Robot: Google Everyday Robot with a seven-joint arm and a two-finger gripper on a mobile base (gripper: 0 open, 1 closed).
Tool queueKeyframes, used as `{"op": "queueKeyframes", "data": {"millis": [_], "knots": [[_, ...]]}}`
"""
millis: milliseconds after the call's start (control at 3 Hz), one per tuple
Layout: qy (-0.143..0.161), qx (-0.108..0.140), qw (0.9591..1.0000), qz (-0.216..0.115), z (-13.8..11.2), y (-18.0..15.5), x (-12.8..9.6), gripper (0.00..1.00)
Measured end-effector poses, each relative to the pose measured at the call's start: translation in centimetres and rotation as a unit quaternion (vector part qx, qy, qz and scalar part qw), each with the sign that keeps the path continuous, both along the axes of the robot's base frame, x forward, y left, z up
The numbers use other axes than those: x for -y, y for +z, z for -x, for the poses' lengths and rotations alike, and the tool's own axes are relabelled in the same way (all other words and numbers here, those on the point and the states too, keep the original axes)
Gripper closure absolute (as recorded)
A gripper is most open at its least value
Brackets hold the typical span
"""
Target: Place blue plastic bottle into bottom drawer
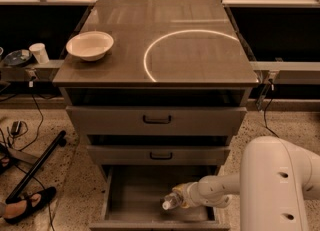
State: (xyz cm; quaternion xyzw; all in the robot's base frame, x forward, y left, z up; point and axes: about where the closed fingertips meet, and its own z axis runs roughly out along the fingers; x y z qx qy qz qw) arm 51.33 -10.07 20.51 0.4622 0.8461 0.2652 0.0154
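Bottle (170,203), pinched by the gripper (180,199), sits low inside the open bottom drawer (135,191), right of centre; its long axis points left from the gripper, cap tilted down.

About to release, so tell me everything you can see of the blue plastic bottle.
The blue plastic bottle looks clear and pale, with a white cap pointing lower left. It is tilted, nearly on its side, its base end gripped by the gripper inside the open bottom drawer, right of centre. Whether it touches the drawer floor cannot be told.
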Motion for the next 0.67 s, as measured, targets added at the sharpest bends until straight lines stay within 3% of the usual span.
{"op": "queueKeyframes", "data": {"millis": [333,667], "knots": [[-0.004,-0.013,0.9999,0.001,0.58,-0.97,0.09,1.00],[-0.004,-0.014,0.9999,0.001,0.60,-1.01,0.09,0.82]]}}
